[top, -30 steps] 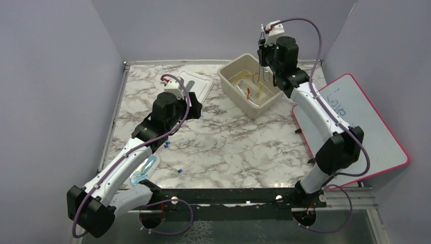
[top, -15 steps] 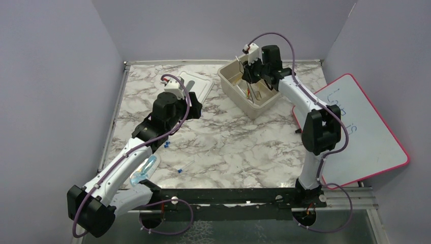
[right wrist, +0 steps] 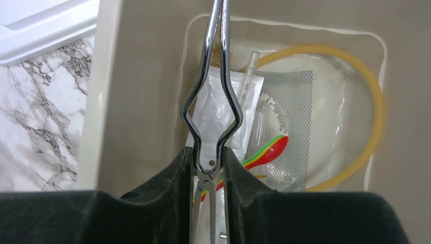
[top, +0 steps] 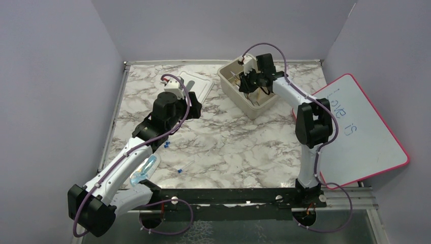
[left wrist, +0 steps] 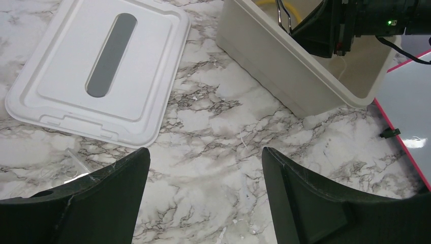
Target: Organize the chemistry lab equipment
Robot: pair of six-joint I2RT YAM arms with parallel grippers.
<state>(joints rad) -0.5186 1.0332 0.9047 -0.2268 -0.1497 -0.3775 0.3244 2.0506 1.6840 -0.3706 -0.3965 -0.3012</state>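
- A clear plastic packet (top: 144,170) with a blue tint lies on the marble table (top: 239,147), beside the left arm's lower link. Only the top view shows it.
- The tiny blue-capped pieces (top: 166,145) sit just beside that arm's forearm. They are too small to make out further.
- The left gripper (left wrist: 203,203) hangs well above the marble with its jaws spread wide and nothing between them. The arm is stretched diagonally toward the white lid (left wrist: 101,66), which lies flat.
- Its wrist camera catches a faint clear shape (left wrist: 76,162) near the lid's corner that I cannot identify.
- The beige bin (top: 243,103) stands right of the lid. The overhead camera hides most of its contents behind the right arm.
- The right wrist view shows them: the amber rubber tubing coil (right wrist: 373,112) curled along the wall, the coloured spoons (right wrist: 274,150), a mesh sheet (right wrist: 297,101) and another packet (right wrist: 213,117).
- The right gripper (right wrist: 209,162) is clamped on the thin metal tongs (right wrist: 213,101) near their pivot, inside the bin. The tongs' tips are cut off at the top edge.
- The right arm folds at its elbow, with the forearm reaching back-left.
- The pink-edged whiteboard (top: 366,132) lies far right.
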